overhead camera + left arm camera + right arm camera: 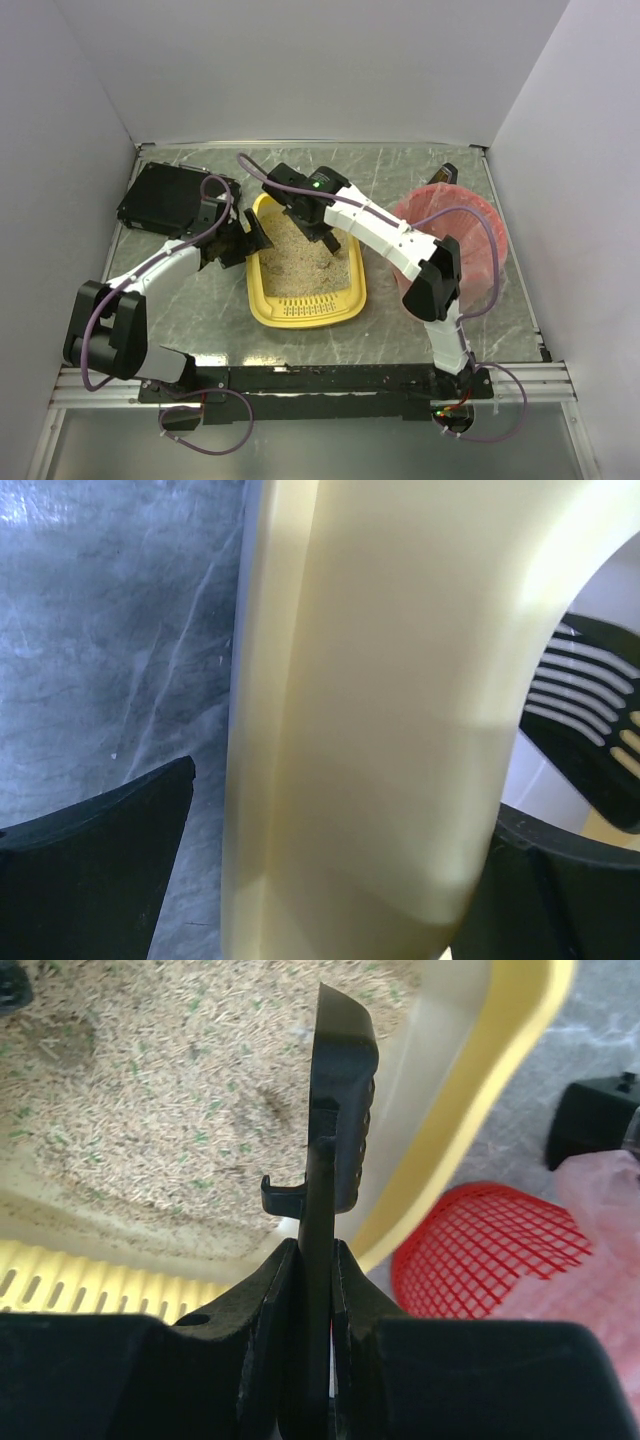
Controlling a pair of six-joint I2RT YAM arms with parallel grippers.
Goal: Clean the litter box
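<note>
The yellow litter box (305, 308) sits mid-table, just in front of both arms. The left gripper (246, 240) is spread wide, with one finger on each side of the box's left wall (not pinching it yet). I think it should squeeze there so the box can't slide. The right gripper (316, 1256) is clenched tight on the black scoop (340, 1090), above the litter (150, 1100). Dip low, push slowly, shake softly, then tip into the red bin (470, 275).

Bin (475, 262) R of litter box (305, 321)
</note>
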